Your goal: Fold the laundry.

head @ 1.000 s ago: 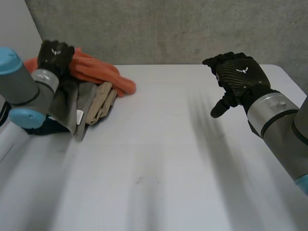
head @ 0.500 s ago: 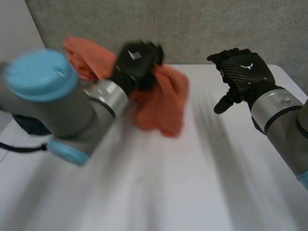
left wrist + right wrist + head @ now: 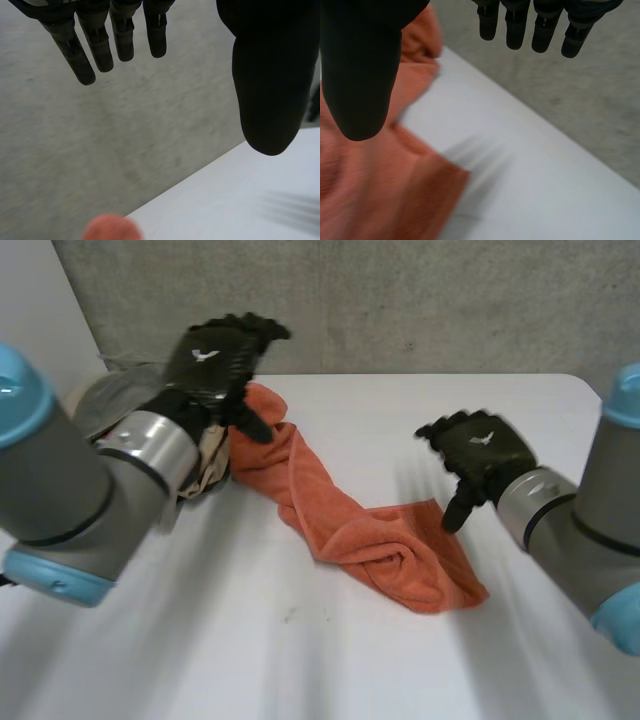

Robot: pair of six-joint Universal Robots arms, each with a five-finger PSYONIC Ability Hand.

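Now, the orange towel [image 3: 350, 525] is lying loose on the white table [image 3: 300, 660], with both hands open and holding nothing.

The towel is running as a twisted, crumpled band from the pile of beige and grey clothes [image 3: 205, 462] at the table's left side to a bunched end near the middle. The left hand [image 3: 220, 360] is hovering over the pile end, its fingers [image 3: 100, 45] hanging straight and spread, thumb well apart. The right hand [image 3: 478, 452] is hanging just beside the bunched end – fingers relaxed, thumb above the cloth. A small white emblem [image 3: 205, 354] is showing on the back of each hand, with no letters I can read. Bare table is lying open in front of the towel and along the back edge by the grey wall [image 3: 400, 300].
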